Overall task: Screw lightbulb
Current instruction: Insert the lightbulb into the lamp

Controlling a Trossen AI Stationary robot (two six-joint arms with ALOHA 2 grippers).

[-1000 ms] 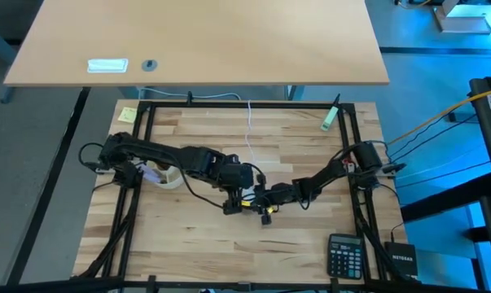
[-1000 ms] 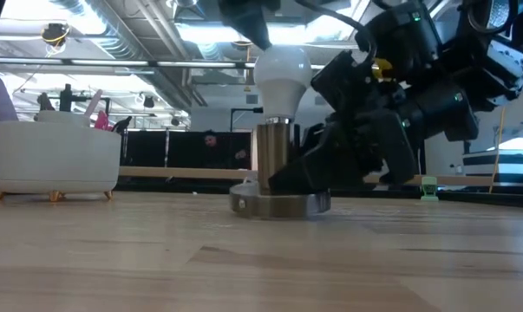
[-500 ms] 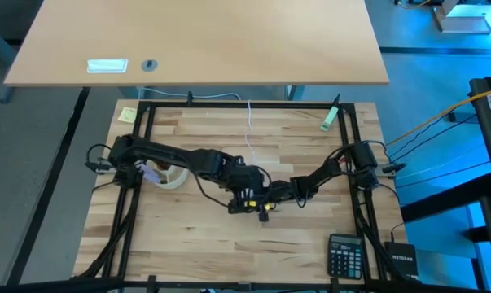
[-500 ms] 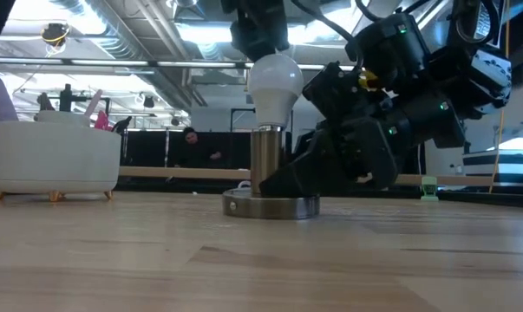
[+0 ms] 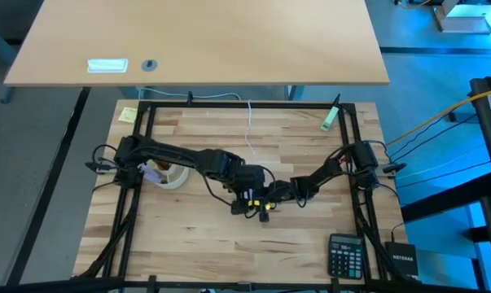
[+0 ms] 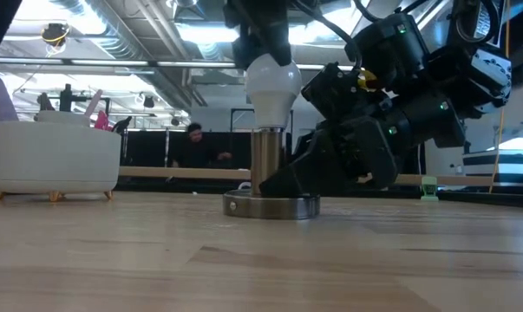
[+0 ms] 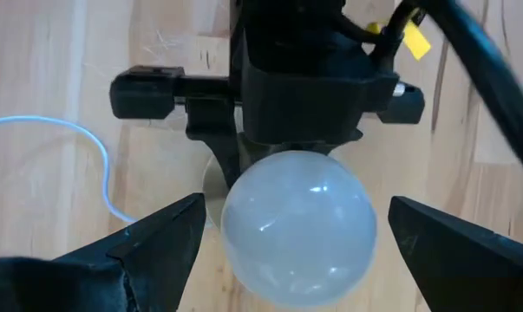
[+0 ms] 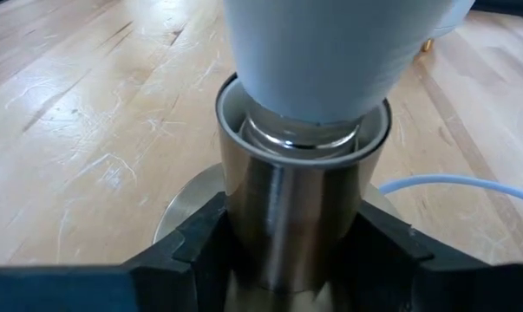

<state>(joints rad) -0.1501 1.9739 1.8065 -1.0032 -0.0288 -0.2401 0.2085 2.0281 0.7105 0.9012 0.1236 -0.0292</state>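
Note:
The white frosted lightbulb [image 6: 272, 87] stands upright with its screw base inside the silvery socket's cylinder [image 6: 268, 160]. The socket's round disc [image 6: 271, 206] rests on the wooden table. My left gripper [image 7: 296, 217] is open, above the bulb [image 7: 297, 221] and pointing down. Its two fingers stand on either side of the bulb's dome with a gap to it. My right gripper [image 8: 291, 247] is shut on the socket's cylinder [image 8: 291, 199], low at the table, on the socket's right side [image 5: 267, 203]. My right gripper pinches the socket's upright metal cylinder [image 8: 244, 208], low down just above the disc, between its two fingers [image 8: 192, 247]. The fingers come in nearly level from the table's right side. The socket stands upright with its disc on the table.
The socket's thin white cord [image 5: 249, 130] runs toward the far edge. A white container [image 5: 168, 173] lies at the left and a black calculator [image 5: 345, 256] at the near right. A green marker [image 5: 330, 118] and a yellow note [image 5: 128, 115] lie at the back.
My left gripper has moved a little toward the table's right and come down around the bulb's top. The bulb still stands upright in the socket. The socket, held by my right gripper, has slid slightly toward the table's left.

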